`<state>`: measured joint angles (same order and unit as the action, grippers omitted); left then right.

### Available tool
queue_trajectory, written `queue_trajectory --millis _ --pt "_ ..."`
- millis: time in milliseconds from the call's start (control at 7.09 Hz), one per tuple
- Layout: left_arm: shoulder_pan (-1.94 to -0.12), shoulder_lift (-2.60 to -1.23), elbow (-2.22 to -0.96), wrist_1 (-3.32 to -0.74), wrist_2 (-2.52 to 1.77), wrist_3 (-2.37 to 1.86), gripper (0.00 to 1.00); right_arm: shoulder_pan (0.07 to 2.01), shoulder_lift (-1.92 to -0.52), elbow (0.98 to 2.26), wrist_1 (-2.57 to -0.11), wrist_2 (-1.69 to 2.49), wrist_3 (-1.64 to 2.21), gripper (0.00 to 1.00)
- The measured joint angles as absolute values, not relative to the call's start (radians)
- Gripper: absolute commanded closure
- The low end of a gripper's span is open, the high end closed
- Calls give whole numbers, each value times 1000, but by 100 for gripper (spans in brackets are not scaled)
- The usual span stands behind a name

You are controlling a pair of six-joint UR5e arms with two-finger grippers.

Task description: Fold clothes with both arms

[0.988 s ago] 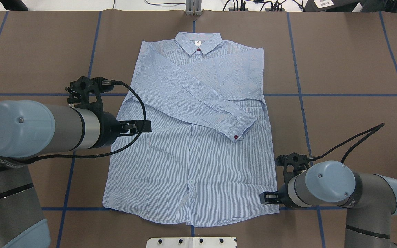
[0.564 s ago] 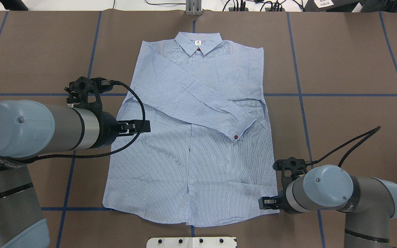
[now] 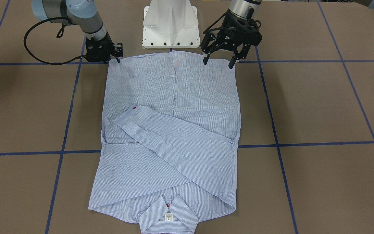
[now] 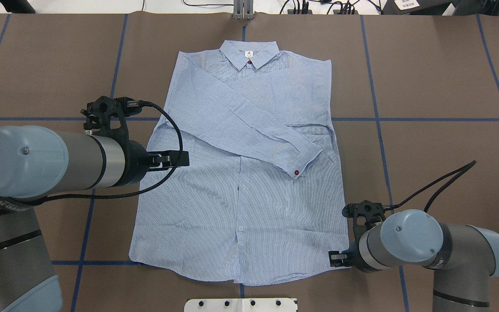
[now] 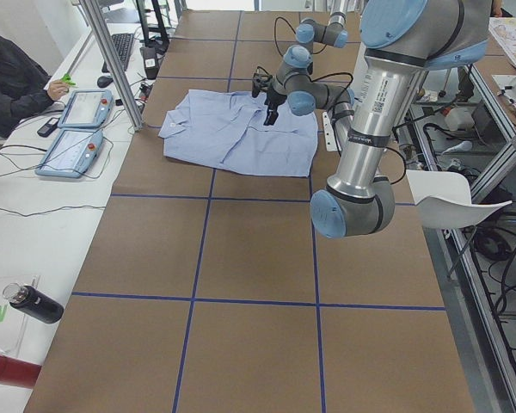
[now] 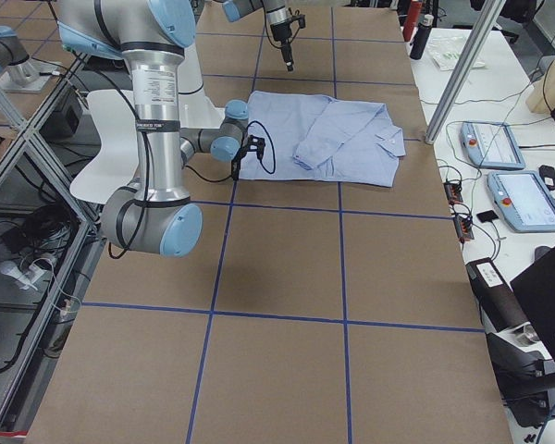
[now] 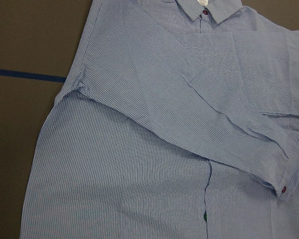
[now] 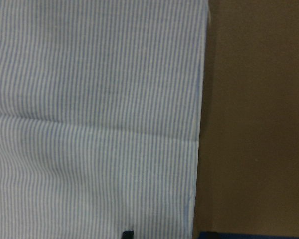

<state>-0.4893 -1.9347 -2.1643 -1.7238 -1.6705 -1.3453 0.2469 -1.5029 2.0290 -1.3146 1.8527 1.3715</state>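
The clothes are one light blue striped shirt [image 4: 241, 203] [image 3: 170, 81] lying flat and face up on the brown table, collar [image 4: 249, 54] at the far side. Both sleeves are folded across the chest, and a red-buttoned cuff [image 4: 303, 167] lies on top. My left gripper [image 3: 218, 64] [image 4: 182, 159] hangs open above the shirt's left side edge, holding nothing. My right gripper [image 3: 115, 59] [image 4: 332, 258] sits low at the hem's right corner and looks open. The right wrist view shows only flat cloth [image 8: 89, 99] and its side edge from very close. The left wrist view shows the crossed sleeves [image 7: 189, 99].
The white pedestal base [image 3: 170, 26] [image 4: 241, 304] stands just behind the hem. Blue tape lines [image 4: 427, 119] grid the brown table [image 4: 448, 69]. In the exterior left view a side bench carries teach pendants [image 5: 73, 129] and bottles [image 5: 34, 303], with a seated person [image 5: 13, 73].
My right gripper has slid a little nearer the robot along the shirt's right edge, down to the hem corner. The left arm and the shirt have not moved.
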Motion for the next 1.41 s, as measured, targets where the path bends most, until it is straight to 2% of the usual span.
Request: queue_trajectory --millis 423,564,706,847,988,1411 --pt "-491 -1935 -2164 -1723 -1671 -1345 1 248 -1509 2029 -1315 1863 1371 47" --pt "-492 -1935 -2166 -1723 -1671 -1345 1 245 -1509 2028 -1315 1866 1371 54" --pt "-493 -1934 -2168 -1723 -1671 -1345 1 243 -1509 2026 -1316 1867 1371 70" --pt "-494 -1934 -2170 -1723 -1671 -1345 1 242 -1508 2027 -1321 1869 1372 90" --pt "-496 -1934 -2174 -1723 -1671 -1345 1 240 -1504 2030 -1338 1870 1372 100" --pt "-497 -1933 -2178 -1723 -1671 -1345 1 238 -1499 2039 -1365 1872 1371 100"
